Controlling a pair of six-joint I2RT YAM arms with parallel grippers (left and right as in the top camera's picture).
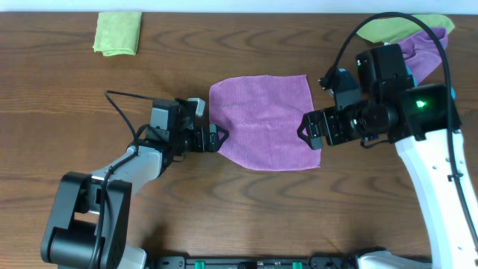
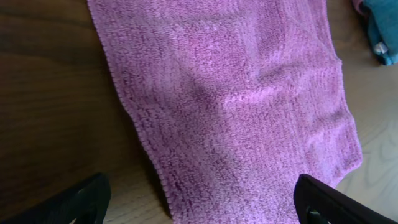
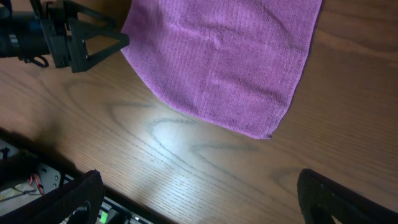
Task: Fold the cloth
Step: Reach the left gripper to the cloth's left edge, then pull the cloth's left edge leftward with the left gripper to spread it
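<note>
The violet-purple cloth [image 1: 261, 119] lies spread flat on the brown wooden table [image 1: 149, 217], its near edge slanting. At the cloth's left edge my left gripper [image 1: 216, 138] stands open. In the left wrist view the cloth [image 2: 236, 93] fills the picture, and its lower left border runs between the wide-apart fingers [image 2: 84, 200] of the left gripper [image 2: 202, 208]. At the cloth's right edge my right gripper [image 1: 308, 131] is also open. In the right wrist view that gripper [image 3: 208, 199] is over bare wood, with the cloth [image 3: 224, 56] ahead and nothing between its fingers [image 3: 345, 198].
A lime-green cloth [image 1: 118, 32] lies folded at the back left. At the back right another green cloth [image 1: 396, 28] and a second purple one [image 1: 422, 48] lie partly under the right arm. The table's front edge [image 3: 93, 186] runs well away from the right gripper.
</note>
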